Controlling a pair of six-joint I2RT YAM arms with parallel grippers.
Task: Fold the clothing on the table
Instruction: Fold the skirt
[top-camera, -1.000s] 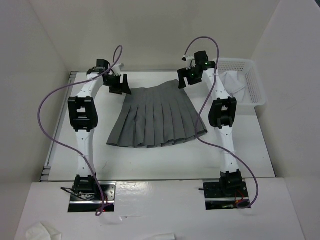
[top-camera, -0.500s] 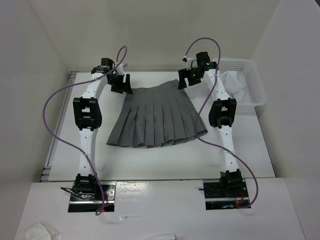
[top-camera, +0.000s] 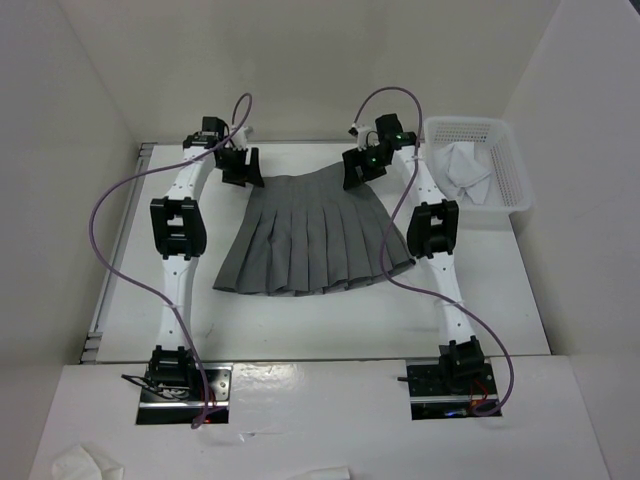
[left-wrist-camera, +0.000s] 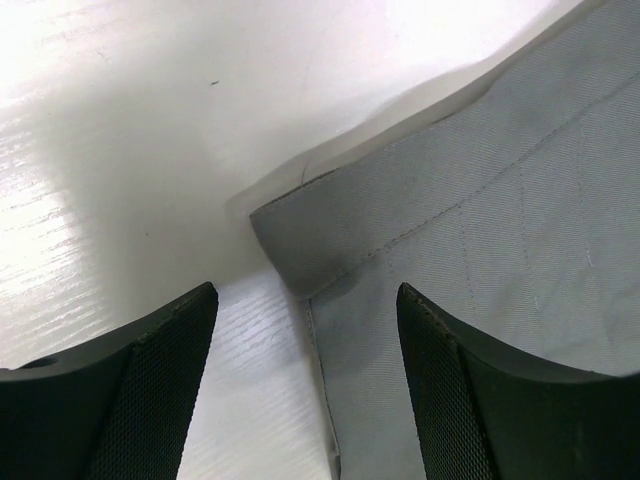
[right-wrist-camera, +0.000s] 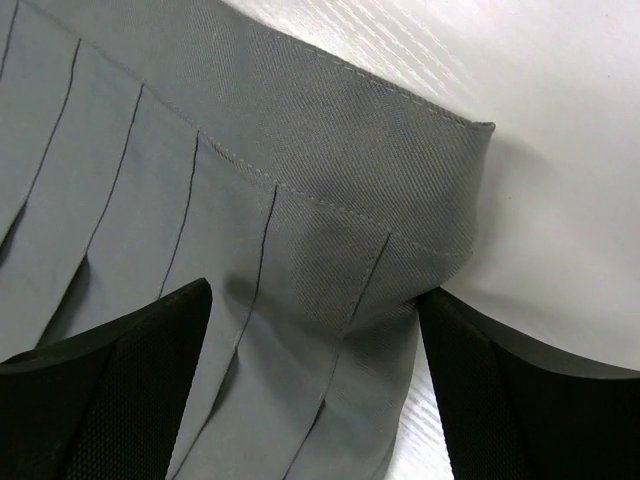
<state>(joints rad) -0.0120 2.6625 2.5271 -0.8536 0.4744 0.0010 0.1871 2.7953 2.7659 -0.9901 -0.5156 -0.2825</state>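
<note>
The grey pleated skirt (top-camera: 310, 235) lies flat and unfolded mid-table (top-camera: 300, 320), its waistband (top-camera: 305, 177) toward the far wall. The left gripper (left-wrist-camera: 305, 292) and right gripper (right-wrist-camera: 312, 290) each hover over one waistband corner, fingers apart and holding nothing, so this looks like the first grasp. Next, each likely needs to lower until a corner sits between its fingers, then close.
</note>
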